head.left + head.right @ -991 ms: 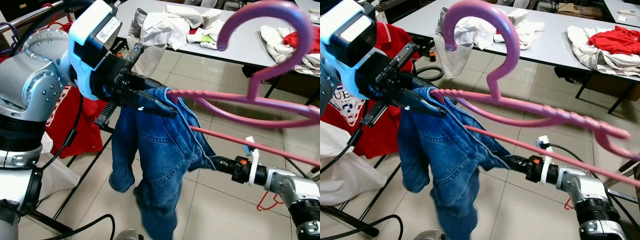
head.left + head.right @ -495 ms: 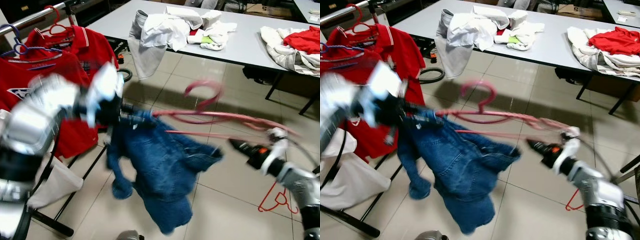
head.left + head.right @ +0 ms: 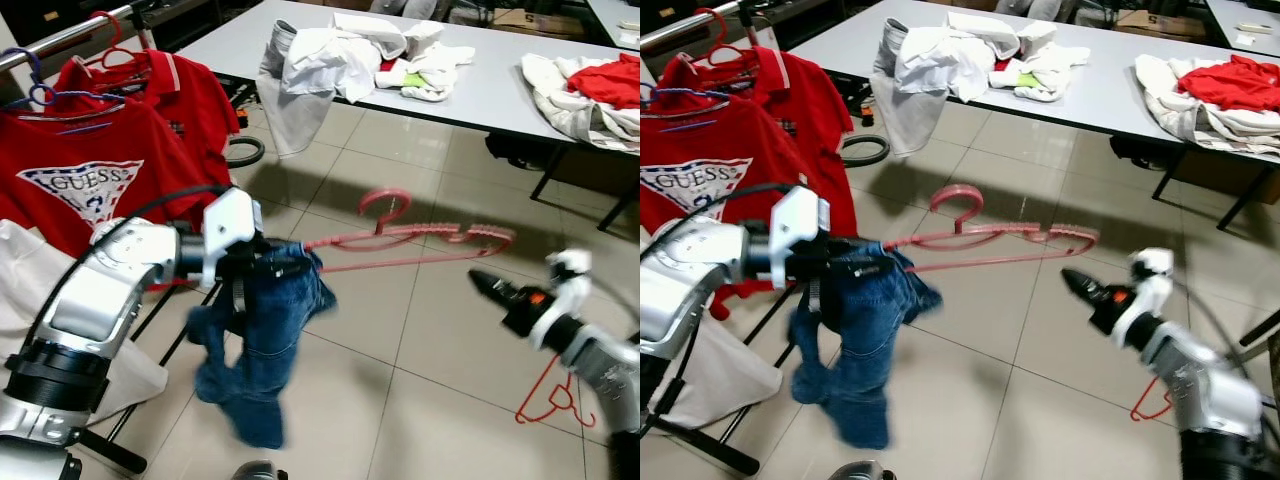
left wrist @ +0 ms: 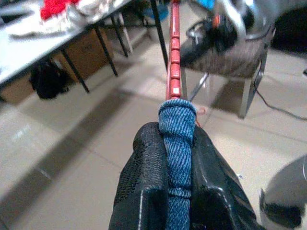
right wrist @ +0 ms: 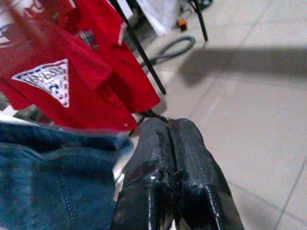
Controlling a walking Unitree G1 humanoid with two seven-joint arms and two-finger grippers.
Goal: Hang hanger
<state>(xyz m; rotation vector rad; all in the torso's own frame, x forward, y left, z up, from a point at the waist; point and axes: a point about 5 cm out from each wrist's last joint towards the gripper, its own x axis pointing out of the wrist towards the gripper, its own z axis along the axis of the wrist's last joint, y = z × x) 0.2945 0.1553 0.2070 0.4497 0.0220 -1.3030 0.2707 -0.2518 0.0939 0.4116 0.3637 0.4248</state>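
Bare tiled floor (image 3: pixel 420 330) ahead; red shirts (image 3: pixel 90 170) crowd rack left; table (image 3: pixel 500 90) beyond.

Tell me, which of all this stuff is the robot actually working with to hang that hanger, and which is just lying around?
Part of the job:
pink hanger
blue jeans draped on it
left gripper, pinching jeans and hanger end
clothes rack rail
right gripper, shut, apart from the hanger

Just lying about:
red shirts already hung
clothes heaped on the grey table
red hanger on the floor

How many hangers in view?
4. Pink hanger carrying jeans, held by the left gripper; red wire hanger on the floor; purple hanger and red hanger on the rack. More may be hidden.
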